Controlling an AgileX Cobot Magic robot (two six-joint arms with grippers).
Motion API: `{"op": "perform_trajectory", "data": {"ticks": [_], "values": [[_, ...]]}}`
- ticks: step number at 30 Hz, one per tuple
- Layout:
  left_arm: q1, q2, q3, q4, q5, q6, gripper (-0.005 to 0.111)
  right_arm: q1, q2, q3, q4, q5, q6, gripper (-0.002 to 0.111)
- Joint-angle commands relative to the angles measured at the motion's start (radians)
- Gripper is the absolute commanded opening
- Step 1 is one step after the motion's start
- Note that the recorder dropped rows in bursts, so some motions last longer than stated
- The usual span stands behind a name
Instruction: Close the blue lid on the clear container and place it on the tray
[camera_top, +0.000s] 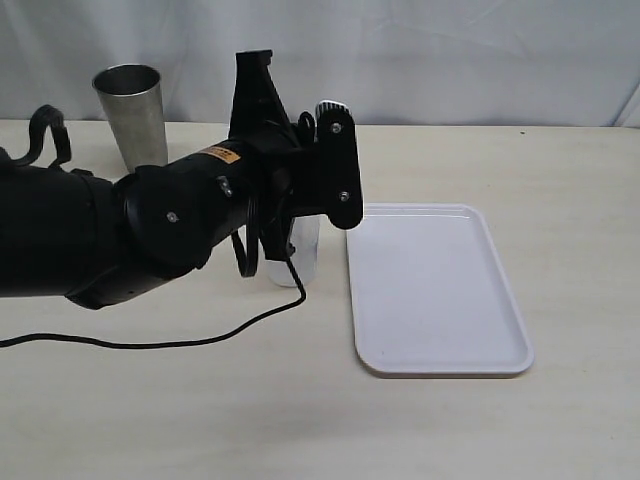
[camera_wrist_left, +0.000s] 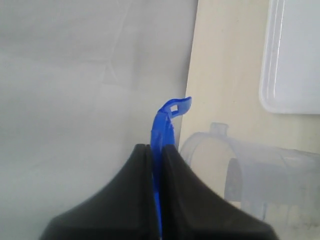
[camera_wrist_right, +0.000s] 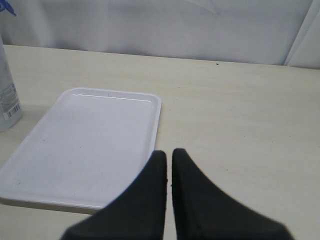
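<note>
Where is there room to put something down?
The flat white plastic tray is bare, and so is the beige table right of it. Crowded: left of the tray, where the black arm hangs over the tall clear plastic container.

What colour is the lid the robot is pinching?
Bright blue lid, clearest in the left wrist view.

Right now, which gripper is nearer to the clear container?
Left. The left gripper, shut on the blue lid, is close beside the clear container; the right gripper sits across the tray from it.
</note>
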Motion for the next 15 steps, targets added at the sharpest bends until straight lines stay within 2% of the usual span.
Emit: {"op": "perform_trajectory", "data": {"ticks": [1, 11, 15], "values": [[-0.007, -0.008, 0.003, -0.022, 0.04, -0.004, 0.0, -0.004, -0.005, 0.002, 0.004, -0.004, 0.003, 0.005], [-0.007, -0.008, 0.003, -0.13, 0.113, 0.018, 0.0, -0.004, -0.005, 0.002, 0.004, -0.004, 0.003, 0.005], [-0.007, -0.008, 0.003, -0.245, 0.108, 0.126, 0.0, -0.004, -0.005, 0.002, 0.004, -0.004, 0.003, 0.005]]}}
